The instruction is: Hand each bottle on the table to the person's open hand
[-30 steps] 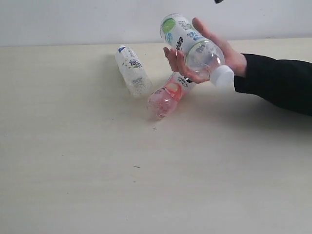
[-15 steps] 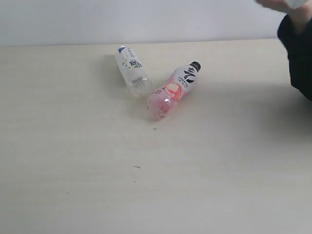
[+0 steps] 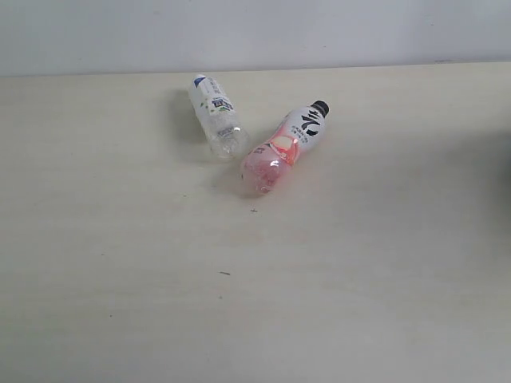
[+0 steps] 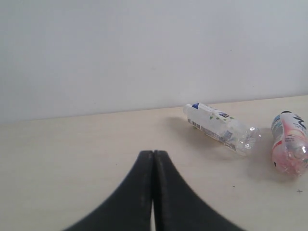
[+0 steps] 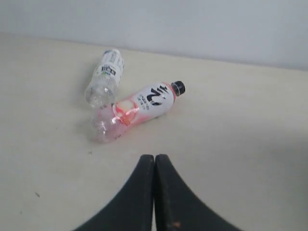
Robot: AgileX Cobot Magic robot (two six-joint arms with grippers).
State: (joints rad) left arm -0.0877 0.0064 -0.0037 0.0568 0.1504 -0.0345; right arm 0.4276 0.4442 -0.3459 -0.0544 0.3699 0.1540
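Two bottles lie on their sides on the pale table (image 3: pixel 160 303), almost touching. The pink bottle with a black cap (image 3: pixel 281 148) (image 5: pixel 134 109) (image 4: pixel 288 142) is the nearer one. The small blue-capped bottle (image 3: pixel 214 113) (image 4: pixel 219 127) (image 5: pixel 104 78) lies just behind it to the left. The green-apple bottle, the lime-label bottle and the person's open hand are out of view. My left gripper (image 4: pixel 153 155) is shut and empty, well short of the blue-capped bottle. My right gripper (image 5: pixel 154 159) is shut and empty, well short of and high above the pink bottle. Neither gripper shows in the exterior view.
A plain white wall (image 3: pixel 255 32) runs along the table's far edge. A faint dark shadow (image 3: pixel 503 171) lies at the right edge of the exterior view. A few tiny dark specks (image 3: pixel 224 273) dot the table.
The person's hand, holding the lime-label bottle, has lifted away to the upper right and left the view. The two bottles on the table have not moved.
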